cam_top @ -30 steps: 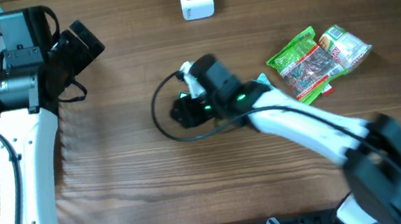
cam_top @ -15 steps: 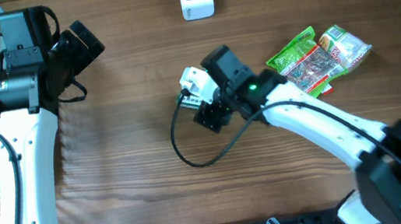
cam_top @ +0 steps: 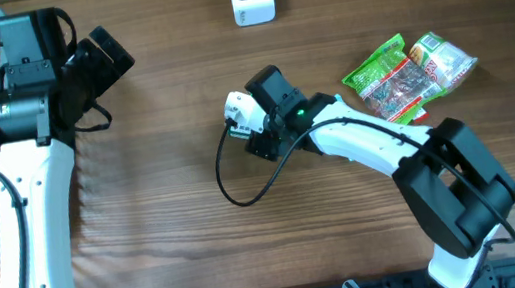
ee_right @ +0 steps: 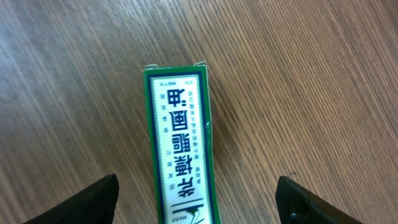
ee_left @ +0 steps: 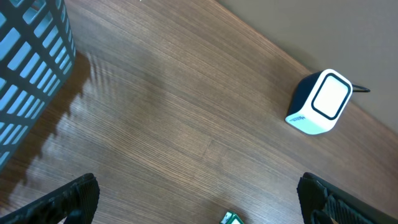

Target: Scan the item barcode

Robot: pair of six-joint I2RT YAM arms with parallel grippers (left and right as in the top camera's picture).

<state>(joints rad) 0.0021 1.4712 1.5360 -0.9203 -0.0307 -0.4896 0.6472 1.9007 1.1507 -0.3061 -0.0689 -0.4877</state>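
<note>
My right gripper (ee_right: 196,186) is released, its fingers (ee_right: 93,199) spread wide. The green box (ee_right: 179,143) lies flat on the wooden table (ee_right: 311,74) between them, lengthwise, its printed white face up. Bare wood shows on either side, so neither finger touches it, and its far end reaches out past my tips. My left gripper (ee_left: 198,190) also stands wide apart and grasps nothing. The white scanner (ee_left: 320,102) sits ahead of those jaws, off to the right. The blue basket (ee_left: 31,68) is ahead to the left.
</note>
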